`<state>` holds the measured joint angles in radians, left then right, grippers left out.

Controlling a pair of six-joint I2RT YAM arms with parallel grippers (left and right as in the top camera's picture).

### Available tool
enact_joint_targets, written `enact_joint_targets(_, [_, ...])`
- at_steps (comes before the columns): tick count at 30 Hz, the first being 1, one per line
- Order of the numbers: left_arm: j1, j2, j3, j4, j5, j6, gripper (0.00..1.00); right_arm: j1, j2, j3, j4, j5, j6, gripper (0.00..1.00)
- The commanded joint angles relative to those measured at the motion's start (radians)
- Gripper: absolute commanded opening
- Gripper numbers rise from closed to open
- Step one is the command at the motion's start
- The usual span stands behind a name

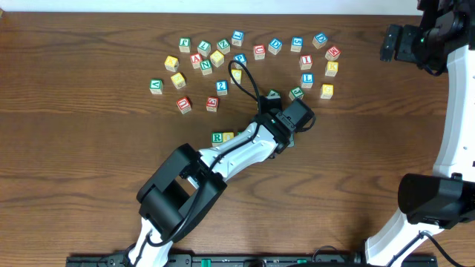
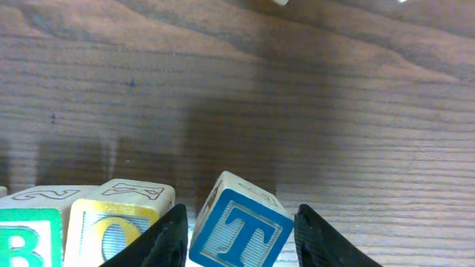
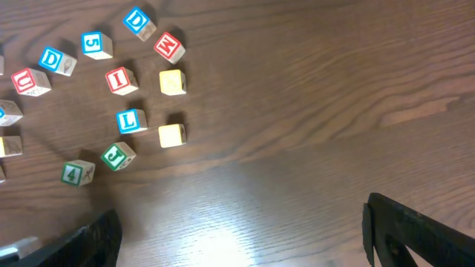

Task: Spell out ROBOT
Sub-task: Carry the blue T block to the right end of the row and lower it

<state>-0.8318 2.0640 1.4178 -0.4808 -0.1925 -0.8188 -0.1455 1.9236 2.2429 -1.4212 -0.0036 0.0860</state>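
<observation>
Squarely between the spread left fingers (image 2: 162,239), the tilted T cube (image 2: 241,231), slim gaps either side.

Loose wooden alphabet cubes (image 1: 205,65) lie scattered across the far side of a dark brown wood-grain table (image 1: 89,148). At the spread's right end, a red-lettered N cube (image 3: 169,47) sits near a red-lettered I cube (image 3: 119,78), a blue-framed L cube (image 3: 131,120), a green-framed J cube (image 3: 116,156) and a green-framed 4 cube (image 3: 76,173). An upper yellow-faced cube (image 3: 172,81) lies just beside the I, and a lower yellow-faced cube (image 3: 171,134) just beside the L.
</observation>
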Motion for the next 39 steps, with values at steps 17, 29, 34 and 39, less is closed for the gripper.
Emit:
enact_joint_targets(17, [0.003, -0.204, -0.006, -0.105, 0.035, 0.174, 0.45, -0.003, -0.001, -0.001, -0.002, 0.000, -0.013, 0.99])
enact_joint_targets(29, [0.061, -0.389, -0.005, -0.253, 0.138, 0.268, 0.45, -0.003, -0.001, -0.001, -0.002, 0.000, -0.013, 0.99])
enact_joint_targets(34, [0.149, -0.432, 0.007, -0.319, 0.212, 0.318, 0.45, -0.003, -0.001, -0.001, -0.001, 0.001, -0.013, 0.99])
enact_joint_targets(39, [0.249, -0.466, 0.008, -0.395, 0.212, 0.372, 0.45, -0.003, -0.001, -0.001, -0.001, 0.000, -0.013, 0.99])
